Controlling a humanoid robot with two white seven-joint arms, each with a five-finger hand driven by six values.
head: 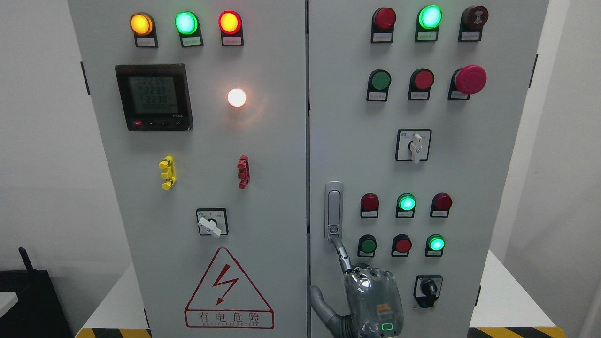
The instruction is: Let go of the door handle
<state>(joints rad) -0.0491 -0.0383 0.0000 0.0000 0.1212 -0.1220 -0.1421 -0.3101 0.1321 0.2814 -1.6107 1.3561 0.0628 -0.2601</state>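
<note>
door handle (333, 210) on right door's left edge | hand (371, 295) below it | meter (154, 97) left door

You are looking at a white platform (504, 293) carrying the grey cabinet (281, 141), which is standing directly on it. Yellow-and-black hazard tape (516, 332) is running along the platform's front edge on both sides.

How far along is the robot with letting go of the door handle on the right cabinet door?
Not yet done, it seems. So far: the door handle lies flat against the closed right door, with no fingers wrapped round it. In hand: the right hand sits below it, one finger reaching up to the handle's lower end; whether it touches is unclear. Left: draw that finger clear.
</note>
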